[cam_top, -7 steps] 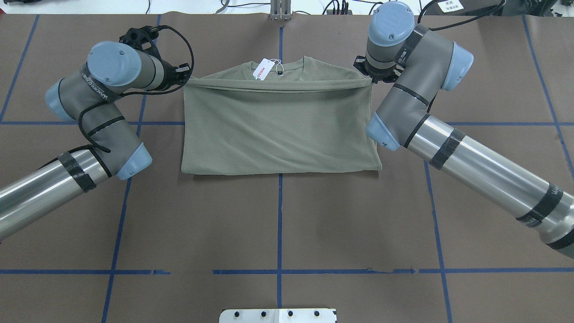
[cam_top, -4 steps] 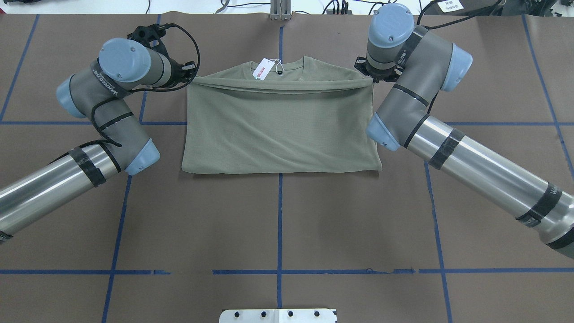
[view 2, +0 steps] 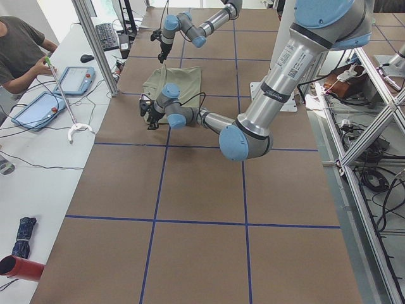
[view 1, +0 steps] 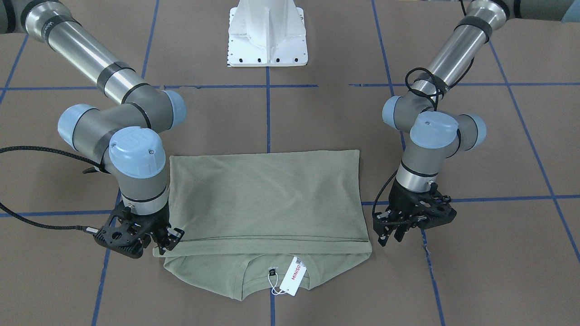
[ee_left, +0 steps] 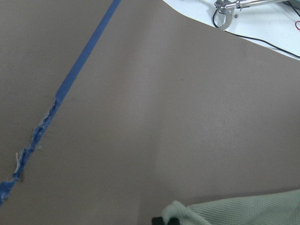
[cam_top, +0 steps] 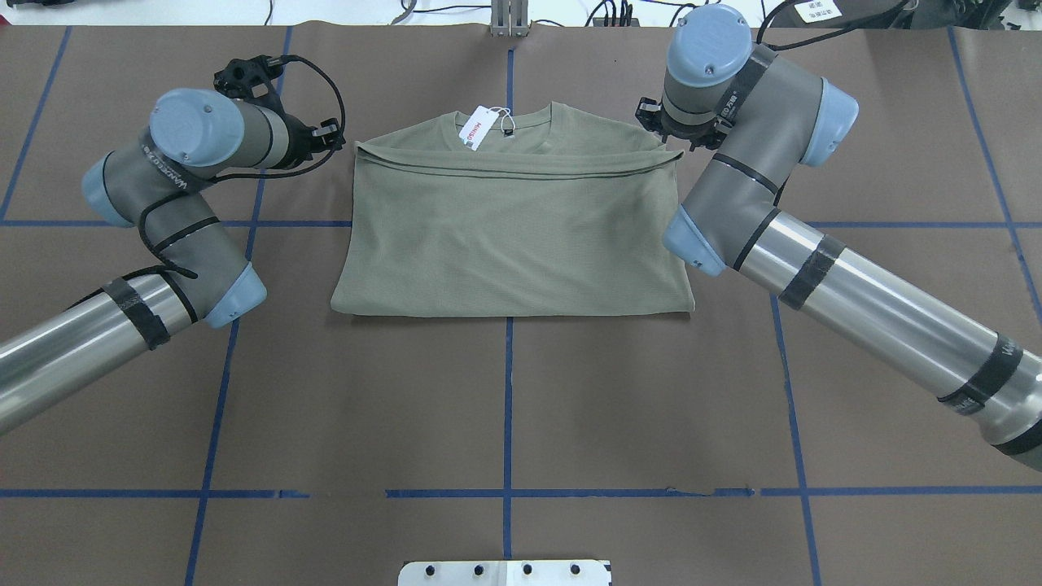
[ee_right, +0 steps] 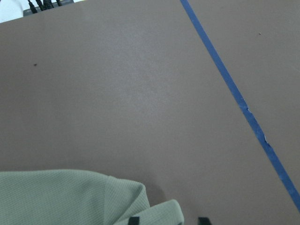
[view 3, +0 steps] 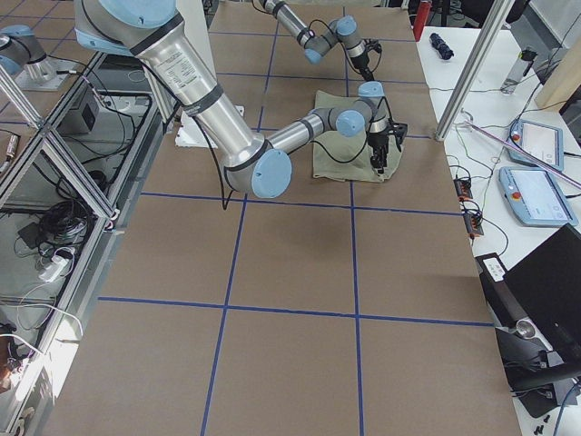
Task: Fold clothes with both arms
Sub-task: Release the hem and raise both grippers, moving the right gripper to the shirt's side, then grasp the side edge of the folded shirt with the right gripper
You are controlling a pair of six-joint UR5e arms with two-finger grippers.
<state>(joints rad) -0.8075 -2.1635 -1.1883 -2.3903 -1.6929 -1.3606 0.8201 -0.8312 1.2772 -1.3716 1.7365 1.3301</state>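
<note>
The sage-green shirt (cam_top: pixel 513 236) lies folded flat on the brown table, its hem laid across the chest just below the collar. Its white hang tag (cam_top: pixel 478 128) shows at the collar. In the front view the shirt (view 1: pixel 267 194) lies between both arms. My left gripper (cam_top: pixel 332 134) is open and empty, a little off the shirt's left hem corner; it also shows in the front view (view 1: pixel 390 235). My right gripper (view 1: pixel 168 240) is open at the right hem corner, with a fold of shirt (ee_right: pixel 159 211) lying between its fingertips (ee_right: pixel 133 220).
The white pedestal base (view 1: pixel 267 31) stands at the robot's side of the table. Blue tape lines (cam_top: pixel 509 407) cross the brown cover. An operator (view 2: pixel 19 50) sits at a side bench with tablets. A torn tape line (ee_left: pixel 33 140) runs near the left gripper.
The left gripper let go of the hem corner and drew back to the left. The taut hem dropped flat onto the shirt. The right gripper opened at its corner.
</note>
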